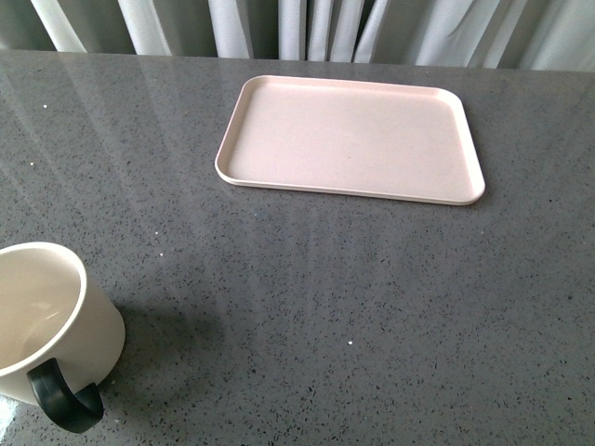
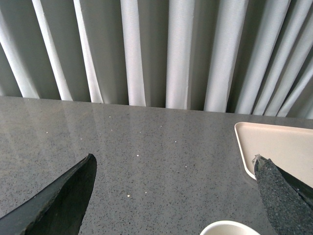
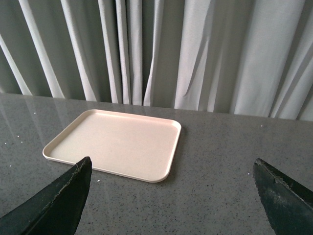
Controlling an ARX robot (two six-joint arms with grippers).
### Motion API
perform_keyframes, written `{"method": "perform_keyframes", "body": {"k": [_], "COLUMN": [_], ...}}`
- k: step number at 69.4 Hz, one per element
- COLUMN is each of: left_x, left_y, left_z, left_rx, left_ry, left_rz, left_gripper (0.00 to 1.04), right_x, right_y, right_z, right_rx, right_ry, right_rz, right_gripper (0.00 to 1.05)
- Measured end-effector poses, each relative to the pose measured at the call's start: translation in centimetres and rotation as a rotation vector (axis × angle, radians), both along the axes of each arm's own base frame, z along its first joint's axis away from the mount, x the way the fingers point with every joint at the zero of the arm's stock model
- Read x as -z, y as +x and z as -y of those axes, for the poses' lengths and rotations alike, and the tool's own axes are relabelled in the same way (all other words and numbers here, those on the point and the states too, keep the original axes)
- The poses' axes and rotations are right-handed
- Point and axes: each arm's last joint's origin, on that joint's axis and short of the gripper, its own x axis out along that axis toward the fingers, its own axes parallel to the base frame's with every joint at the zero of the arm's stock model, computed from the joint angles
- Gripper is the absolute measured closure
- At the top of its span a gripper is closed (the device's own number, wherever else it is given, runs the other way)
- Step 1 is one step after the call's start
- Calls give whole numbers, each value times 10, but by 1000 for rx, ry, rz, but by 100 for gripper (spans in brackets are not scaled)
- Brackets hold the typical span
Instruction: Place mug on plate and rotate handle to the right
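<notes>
Starting from zero: mug (image 1: 46,316) sits well apart from plate (image 1: 353,139), left of it and nearer the robot, with handle (image 1: 63,401) toward the camera. Left gripper (image 2: 173,157) and right gripper (image 3: 171,160) both gape wide, empty. You still have the grasp, placing and handle turn to do.

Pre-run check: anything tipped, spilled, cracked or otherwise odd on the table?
Nothing stands out. The mug stands upright and looks empty, apart from the plate, which lies flat and bare. No spill or crack shows on the table. The frame edge cuts off part of the mug.
</notes>
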Motion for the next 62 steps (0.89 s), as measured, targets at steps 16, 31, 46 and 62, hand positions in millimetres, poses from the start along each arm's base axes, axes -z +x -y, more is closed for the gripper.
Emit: {"method": "perform_keyframes", "body": {"k": [16,31,46,62], "left_x": [0,0,0,-9], "left_y": [0,0,0,3], "left_z": [0,0,0,9], "left_rx": [0,0,0,87], "left_ry": [0,0,0,-232], "left_rz": [0,0,0,-563], "left_gripper": [9,9,9,9], "right_x": [0,0,0,0], "right_y": [0,0,0,0], "right_z": [0,0,0,0], "right_rx": [0,0,0,-1], "right_ry": [0,0,0,0], "right_rz": [0,0,0,0], "right_gripper": [9,9,9,9]}}
